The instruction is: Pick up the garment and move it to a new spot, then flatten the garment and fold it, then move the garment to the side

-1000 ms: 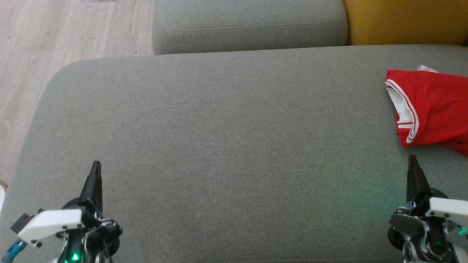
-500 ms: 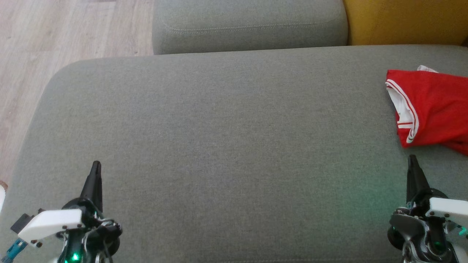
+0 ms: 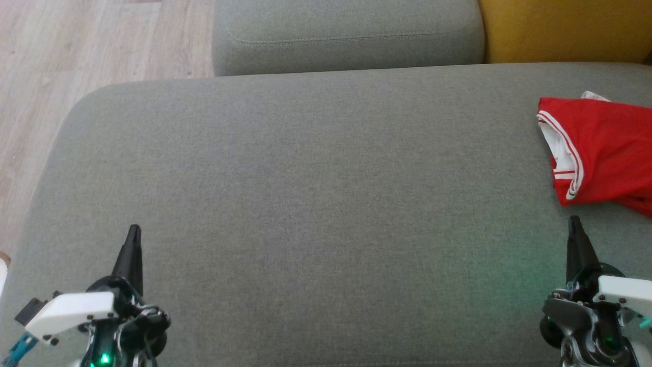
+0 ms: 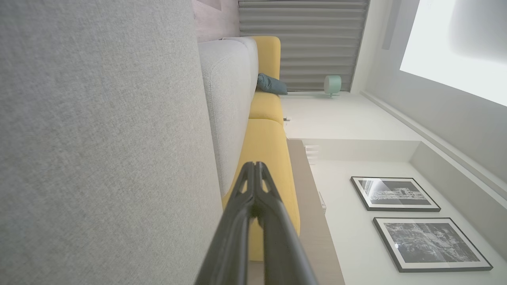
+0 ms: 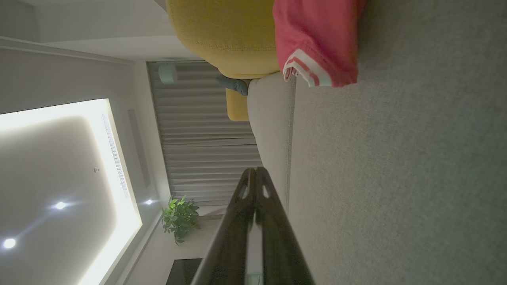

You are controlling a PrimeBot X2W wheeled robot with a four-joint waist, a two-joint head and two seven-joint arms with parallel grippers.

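Nothing has moved since a second ago; grippers and garment sit as before. The red garment [image 3: 603, 148], loosely folded with white stripes at its hem, lies just ahead of the right gripper [image 3: 574, 220], slightly to its right and not touching it. That gripper and the left gripper [image 3: 134, 229] are over the grey seat cushion [image 3: 316, 193], well apart, fingers pressed together and empty, pointing toward the back cushion [image 3: 346, 35]. A yellow cushion [image 3: 560, 30] sits beyond the garment.

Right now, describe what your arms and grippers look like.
The left gripper and right gripper each have two long, dark, tapering fingers with small cut-outs near the tips. Behind them sit black housings, white plates, dark cables and green lights; the left one also has a blue part.
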